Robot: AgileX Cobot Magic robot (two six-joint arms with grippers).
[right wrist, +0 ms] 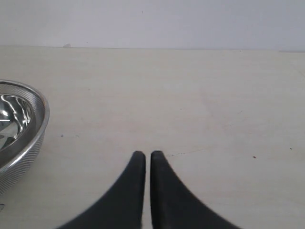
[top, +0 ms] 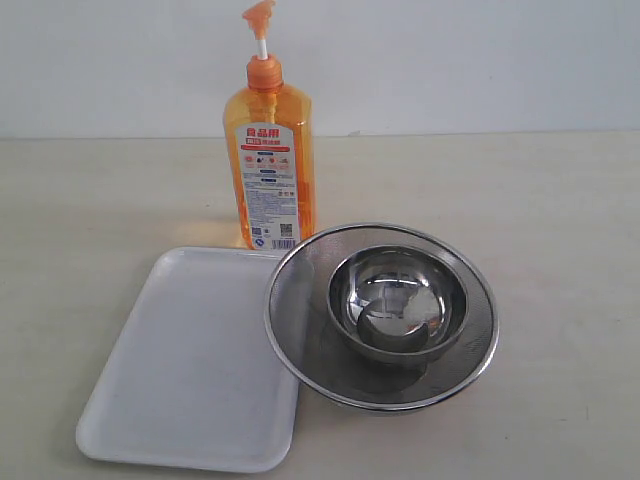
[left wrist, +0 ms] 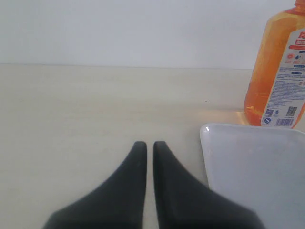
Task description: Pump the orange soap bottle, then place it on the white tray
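The orange soap bottle (top: pixel 270 160) stood upright on the worktop (top: pixel 560 220), just behind the far edge of the white tray (top: pixel 190 370). Its pump head was raised, so I judged it not yet pumped. Beside the tray, a steel bowl (top: pixel 397 300) sat inside a mesh strainer (top: pixel 300 345) whose rim met the tray's edge. The left fingers (left wrist: pixel 136 162) and the right fingers (right wrist: pixel 136 171) were each almost closed, with only a thin slit, and held nothing. Both were held well above bare worktop, apart from the bottle, probably a waiting pose.
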